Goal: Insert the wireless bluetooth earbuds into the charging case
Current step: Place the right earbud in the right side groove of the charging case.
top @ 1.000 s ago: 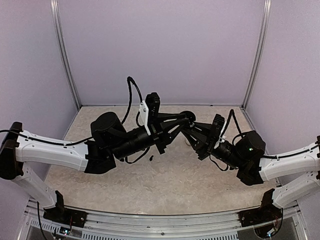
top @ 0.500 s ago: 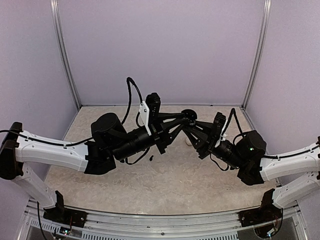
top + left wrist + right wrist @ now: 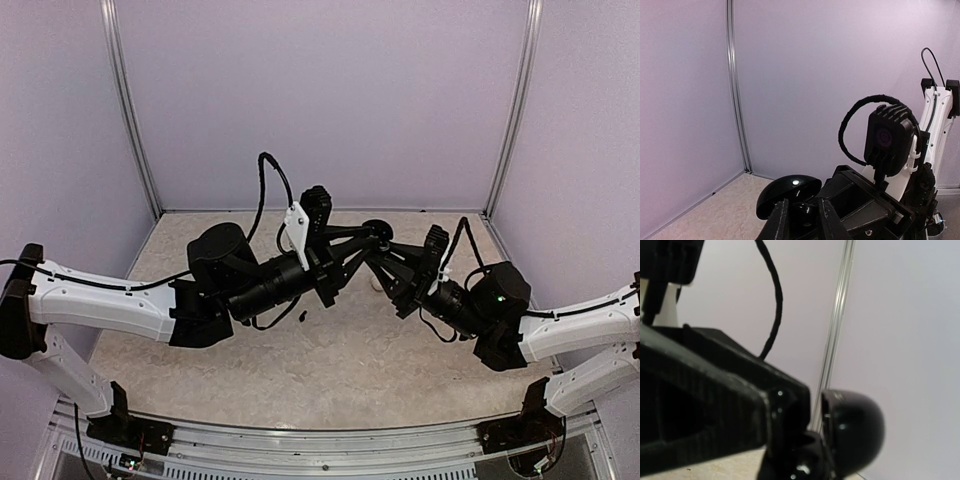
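The overhead camera is looking down toward twelve o'clock; both wrist cameras are closing in, sharing the glossy black rounded charging case (image 3: 788, 190).

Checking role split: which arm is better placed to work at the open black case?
Left, likely: the left gripper is easing open beneath the open charging case lid; the right gripper, closed on the case, seems to hold it.

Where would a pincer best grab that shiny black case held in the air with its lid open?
By the lower body of the charging case, pinching its two sides and coming from the end away from the lid. The open lid is domed, glossy and hinged, so it could slip or swing.
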Controlling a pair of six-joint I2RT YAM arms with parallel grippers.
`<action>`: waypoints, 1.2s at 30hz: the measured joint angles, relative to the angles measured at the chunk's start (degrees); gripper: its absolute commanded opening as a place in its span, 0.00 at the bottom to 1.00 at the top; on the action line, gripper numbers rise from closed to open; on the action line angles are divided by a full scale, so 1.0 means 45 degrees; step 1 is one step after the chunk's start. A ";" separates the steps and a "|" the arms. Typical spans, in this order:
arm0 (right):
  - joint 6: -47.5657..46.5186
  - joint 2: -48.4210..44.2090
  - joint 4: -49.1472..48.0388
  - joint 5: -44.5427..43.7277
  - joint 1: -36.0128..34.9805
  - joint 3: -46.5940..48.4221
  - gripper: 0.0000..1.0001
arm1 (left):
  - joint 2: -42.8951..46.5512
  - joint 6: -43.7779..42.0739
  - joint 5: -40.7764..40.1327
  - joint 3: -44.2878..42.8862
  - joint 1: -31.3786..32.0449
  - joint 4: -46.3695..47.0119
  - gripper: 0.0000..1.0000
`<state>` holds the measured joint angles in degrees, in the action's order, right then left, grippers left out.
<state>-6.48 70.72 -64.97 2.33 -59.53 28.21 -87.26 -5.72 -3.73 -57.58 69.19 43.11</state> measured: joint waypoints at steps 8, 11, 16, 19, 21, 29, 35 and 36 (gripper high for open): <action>0.0029 0.0010 0.0102 -0.0024 0.0005 -0.0024 0.00 | 0.0102 -0.0170 -0.0107 0.0005 0.0000 -0.0403 0.30; 0.0053 0.0068 0.0092 -0.0053 0.0005 -0.0024 0.00 | 0.0112 -0.0243 -0.0107 0.0005 0.0000 -0.0510 0.32; 0.0175 0.0097 0.0087 -0.0097 0.0015 -0.0097 0.00 | 0.0131 -0.0408 -0.0078 0.0005 0.0000 -0.0729 0.46; 0.0374 0.0097 0.0053 -0.0024 0.0029 -0.0180 0.00 | 0.0185 -0.0563 -0.0049 0.0005 -0.0015 -0.0981 0.60; 0.0525 0.0097 -0.0039 0.0044 0.0097 -0.0199 0.00 | 0.0272 -0.0690 0.0000 0.0010 -0.0024 -0.1209 0.74; 0.1064 0.0034 -0.0486 0.0597 0.0282 -0.0398 0.00 | 0.1156 -0.1355 -0.0010 0.0452 -0.0039 -0.2322 0.99; 0.1549 -0.0471 -0.0102 0.1093 0.0539 -0.0704 0.00 | 0.2827 -0.1302 -0.0039 0.1496 0.0000 -0.2608 0.99; 0.1666 -0.0627 0.0024 0.1287 0.0597 -0.0738 0.00 | 0.3104 -0.1200 -0.0053 0.1622 0.0000 -0.2671 0.99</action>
<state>1.02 67.90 -64.86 8.12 -56.84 24.88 -73.30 -11.11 -3.97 -50.28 69.19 31.09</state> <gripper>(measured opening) 0.207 0.989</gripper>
